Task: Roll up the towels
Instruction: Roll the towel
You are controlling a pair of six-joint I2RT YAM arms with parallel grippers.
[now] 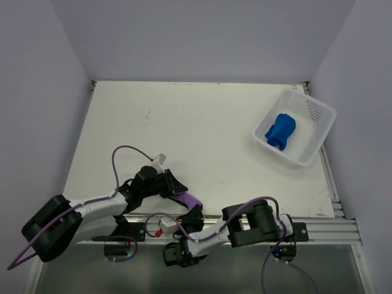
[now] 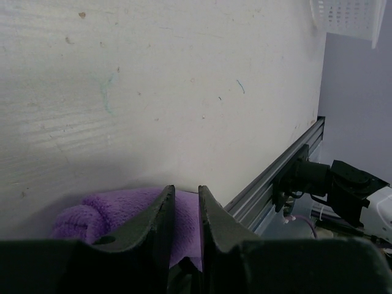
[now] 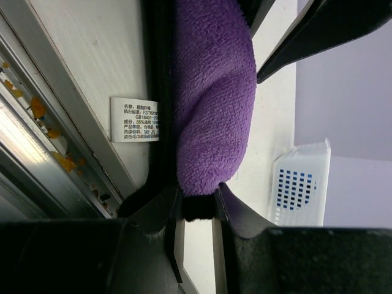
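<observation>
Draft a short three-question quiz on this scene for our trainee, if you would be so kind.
1. True or false: the blue towel lies inside the white basket.
2. Multiple choice: where on the table is the purple towel? A) at the far edge, B) at the near edge, between the two arms, C) in the middle.
3. Short answer: which grippers are closed on the purple towel?

Key:
1. True.
2. B.
3. Both. The left gripper pinches one end, and the right gripper pinches the dark-trimmed end.
</observation>
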